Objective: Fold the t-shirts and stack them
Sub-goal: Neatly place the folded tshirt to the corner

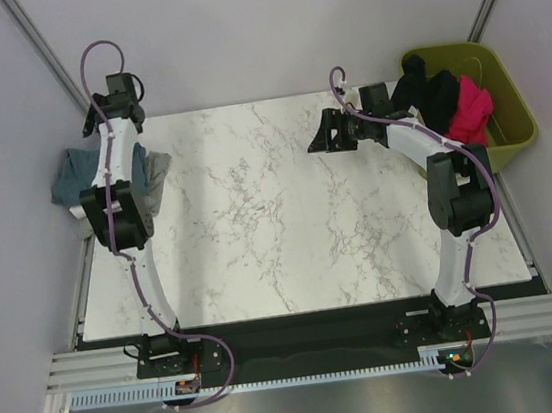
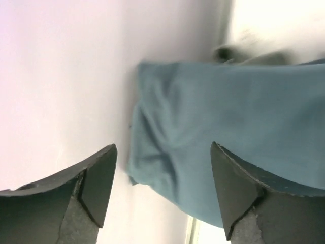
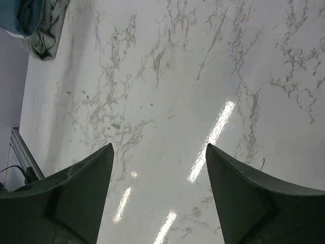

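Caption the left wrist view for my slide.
Open left hand facing the blue-grey shirt, holding nothing.

I count five t-shirts in sight. Three lie at the table's 9 o'clock edge: one slate-blue t-shirt [image 1: 71, 176], one white t-shirt and one pale grey t-shirt [image 1: 158, 171]. Two more sit at 2 o'clock, a black t-shirt [image 1: 433, 91] and a magenta-pink t-shirt [image 1: 471, 110] — though I can't tell whether the black heap is one shirt or more.

There is one olive-green bin [image 1: 519, 121] and one marble tabletop [image 1: 288, 225].

There are two arms, the left arm [image 1: 114, 156] and right arm [image 1: 453, 255], and two grippers, the left gripper [image 2: 161, 150] and right gripper [image 3: 158, 150]. Each shows two fingers [image 3: 81, 188] — four in all.
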